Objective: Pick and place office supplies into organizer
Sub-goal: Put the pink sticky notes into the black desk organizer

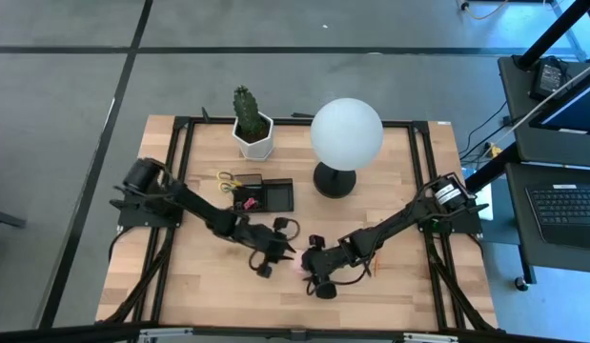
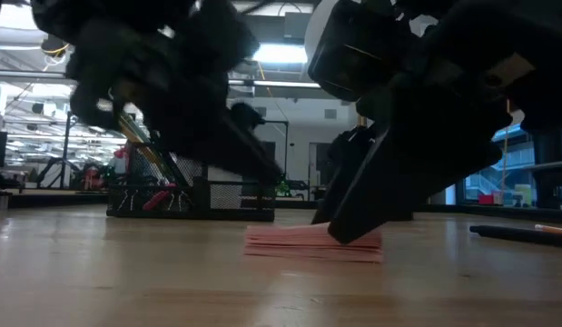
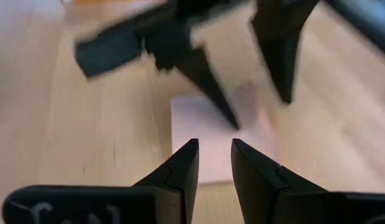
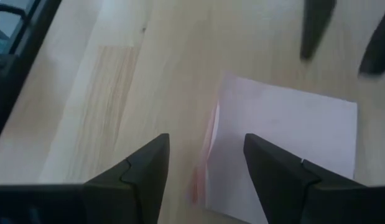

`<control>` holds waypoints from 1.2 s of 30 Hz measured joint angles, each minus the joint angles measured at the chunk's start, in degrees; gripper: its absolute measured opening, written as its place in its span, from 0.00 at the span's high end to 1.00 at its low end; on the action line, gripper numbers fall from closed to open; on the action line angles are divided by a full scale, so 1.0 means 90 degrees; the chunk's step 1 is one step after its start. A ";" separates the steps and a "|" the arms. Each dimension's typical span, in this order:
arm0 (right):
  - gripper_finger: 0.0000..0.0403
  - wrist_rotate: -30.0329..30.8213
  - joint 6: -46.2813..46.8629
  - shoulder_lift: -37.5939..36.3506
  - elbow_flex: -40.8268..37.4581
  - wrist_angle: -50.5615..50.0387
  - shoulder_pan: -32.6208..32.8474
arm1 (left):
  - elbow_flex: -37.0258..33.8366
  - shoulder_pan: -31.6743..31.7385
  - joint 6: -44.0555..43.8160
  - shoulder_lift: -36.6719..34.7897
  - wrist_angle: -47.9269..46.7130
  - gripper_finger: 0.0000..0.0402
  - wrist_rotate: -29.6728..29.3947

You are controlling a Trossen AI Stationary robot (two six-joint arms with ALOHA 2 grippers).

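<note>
The pink sticky-note pad (image 1: 296, 268) (image 2: 312, 243) lies flat on the wooden table near its front middle. My left gripper (image 1: 275, 252) (image 3: 214, 165) hovers open, with a narrow gap, just above the pad's left edge. My right gripper (image 1: 312, 267) (image 4: 204, 165) comes from the right, open wide, straddling one edge of the pad (image 4: 285, 143), where the sheets (image 4: 208, 146) fan up a little. The black organizer (image 1: 264, 195) (image 2: 190, 198) sits farther back with items in it. Yellow-handled scissors (image 1: 228, 179) lie beside it. My right gripper is open, and the tip of one finger (image 2: 353, 227) stands on the pad's top near its right end (image 2: 364, 242), slanting down from the table's right. The other finger stands off the pad's edge. The pad stays flat on the table.
A cactus in a white pot (image 1: 251, 124) and a white globe lamp (image 1: 346, 133) stand at the table's far side. A black pen (image 2: 521, 234) and an orange pencil (image 1: 376, 262) lie to the right of the pad. Bare wood lies toward the near edge.
</note>
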 joint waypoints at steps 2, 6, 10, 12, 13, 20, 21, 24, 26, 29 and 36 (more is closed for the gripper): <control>0.47 -0.0036 -0.0157 0.0007 0.0001 0.0026 -0.0001 | 0.0280 0.0000 -0.0003 0.0291 -0.0255 0.78 -0.0073; 0.47 -0.0055 -0.0212 0.0010 0.0001 -0.0021 0.0001 | 0.0704 0.0000 -0.0199 0.0690 -0.0936 0.78 -0.0187; 0.47 -0.0066 -0.0353 0.0010 -0.0002 -0.0003 0.0004 | 0.0903 -0.0001 -0.0332 0.0810 -0.1184 0.78 -0.0229; 0.47 -0.0068 -0.0356 0.0012 -0.0002 -0.0003 0.0004 | 0.0901 -0.0002 -0.0387 0.0814 -0.1224 0.78 -0.0247; 0.47 -0.0066 -0.0375 0.0012 -0.0002 -0.0003 0.0013 | 0.0901 -0.0004 -0.0422 0.0816 -0.1253 0.78 -0.0259; 0.47 0.1156 -0.0708 0.0024 -0.0014 -0.0109 0.0409 | 0.0903 -0.0002 -0.0714 0.0821 -0.1409 0.78 -0.0292; 0.47 0.1339 -0.0694 0.0029 -0.0014 -0.0150 0.0476 | 0.0903 -0.0002 -0.0756 0.0823 -0.1419 0.78 -0.0306; 0.47 0.1819 -0.0591 0.0029 -0.0016 -0.0254 0.0649 | 0.0901 0.0000 -0.0779 0.0823 -0.1440 0.78 -0.0307; 0.48 0.2091 -0.0496 0.0029 -0.0016 -0.0313 0.0724 | 0.0897 0.0000 -0.0779 0.0823 -0.1445 0.78 -0.0306; 0.50 0.2305 -0.0357 0.0029 -0.0014 -0.0476 0.0772 | 0.0891 0.0002 -0.0779 0.0828 -0.1440 0.78 -0.0261; 0.63 0.2468 -0.0372 0.0017 -0.0009 -0.0644 0.0776 | 0.0886 0.0005 -0.0779 0.0832 -0.1429 0.78 -0.0180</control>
